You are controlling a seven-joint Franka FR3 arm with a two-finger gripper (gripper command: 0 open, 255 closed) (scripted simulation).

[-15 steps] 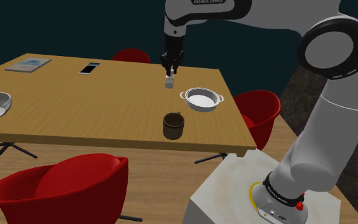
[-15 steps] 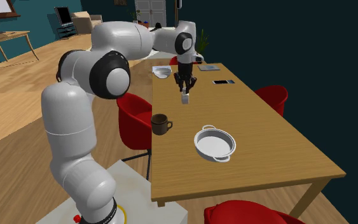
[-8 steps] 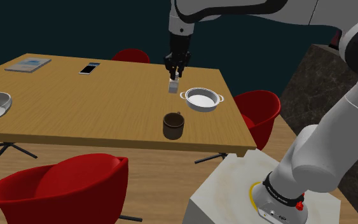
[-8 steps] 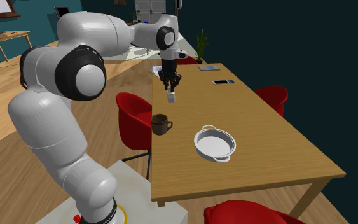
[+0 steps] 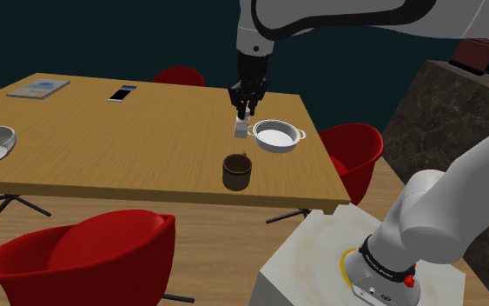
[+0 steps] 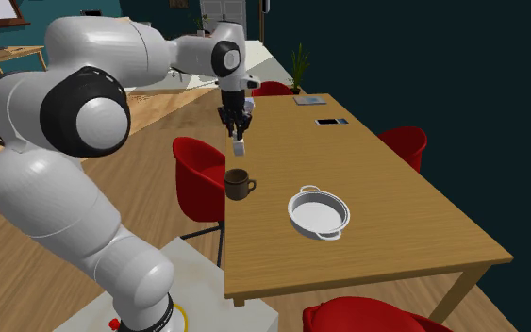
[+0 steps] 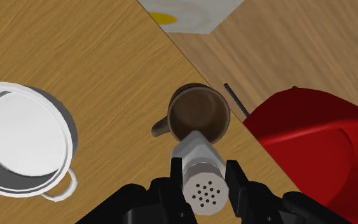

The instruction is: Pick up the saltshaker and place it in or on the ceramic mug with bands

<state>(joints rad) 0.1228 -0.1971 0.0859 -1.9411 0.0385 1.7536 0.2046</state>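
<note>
A small grey saltshaker with a perforated top [image 7: 199, 170] hangs in the air, clasped between the two fingers of the black gripper [image 5: 244, 111]. It is above the wooden table [image 5: 103, 148] and nearly over a dark brown mug [image 5: 237, 176]. The lift looks done. Left to do, I judge: centre it over the mug, lower it, let go. The mug is empty, and so is the white two-handled pan [image 7: 70, 133] nearby.
</note>
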